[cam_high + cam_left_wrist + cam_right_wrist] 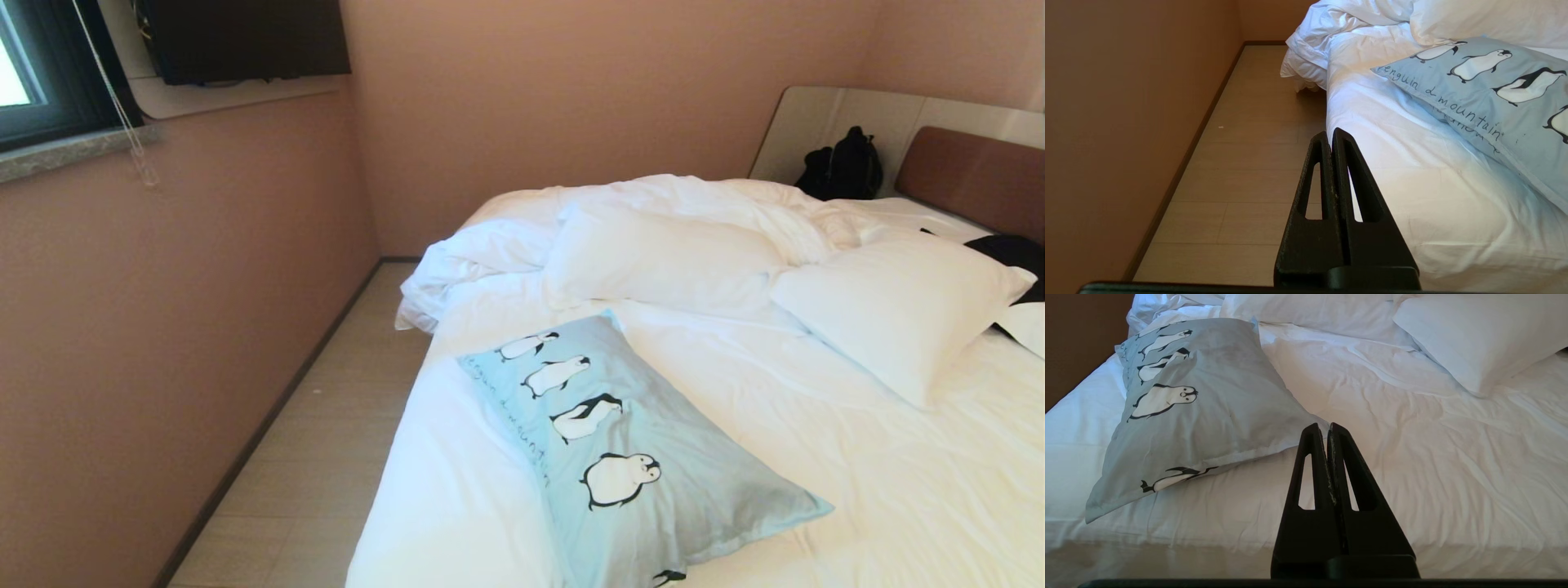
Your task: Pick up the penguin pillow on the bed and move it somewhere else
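Note:
The penguin pillow [629, 457] is pale blue with a row of black-and-white penguins and a line of script. It lies flat near the left front corner of the bed [898, 490], which has a white sheet. The pillow also shows in the left wrist view [1486, 94] and the right wrist view [1200, 404]. Neither arm appears in the head view. My left gripper [1329, 134] is shut and empty, held short of the bed's side edge. My right gripper [1323, 428] is shut and empty, just short of the bed's front edge, near the pillow's corner.
Two plain white pillows [661, 257] [898, 306] and a crumpled white duvet [490, 245] lie further back. A black bag [845, 167] sits by the brown headboard [971, 175]. A narrow strip of wood floor [318, 457] runs between the bed and the wall [163, 327].

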